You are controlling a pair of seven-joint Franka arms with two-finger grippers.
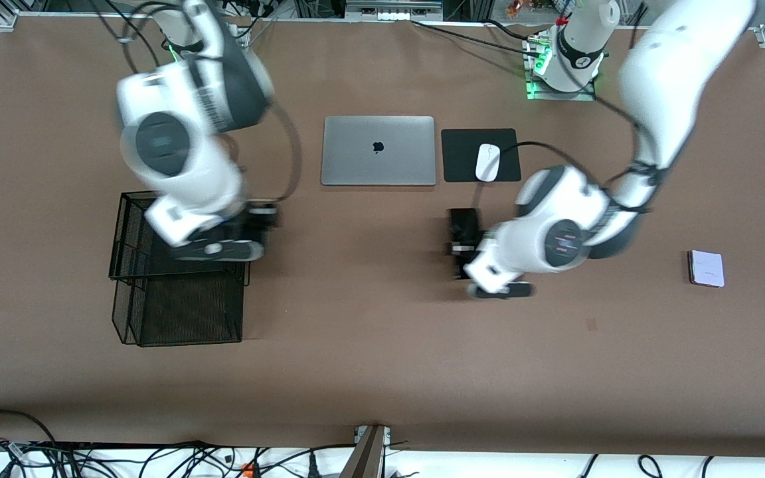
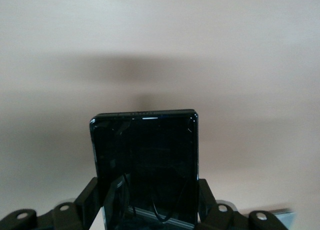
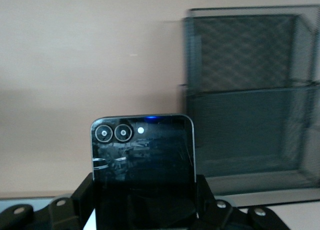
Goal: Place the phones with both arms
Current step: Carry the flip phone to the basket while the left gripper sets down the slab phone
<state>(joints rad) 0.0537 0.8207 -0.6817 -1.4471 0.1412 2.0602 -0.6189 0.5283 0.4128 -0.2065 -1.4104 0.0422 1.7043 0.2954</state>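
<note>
My left gripper is shut on a black phone, its two fingers pressed against the phone's long edges. In the front view this gripper hangs over the brown table near the mouse pad, the phone sticking out of it. My right gripper is shut on a squarish black phone with two round camera lenses. It hangs by the upper tier's edge of the black mesh basket. A pale lilac-white phone lies flat toward the left arm's end of the table.
A closed silver laptop lies mid-table. Beside it a white mouse rests on a black pad. The two-tier mesh basket stands toward the right arm's end. Cables run along the table edge nearest the front camera.
</note>
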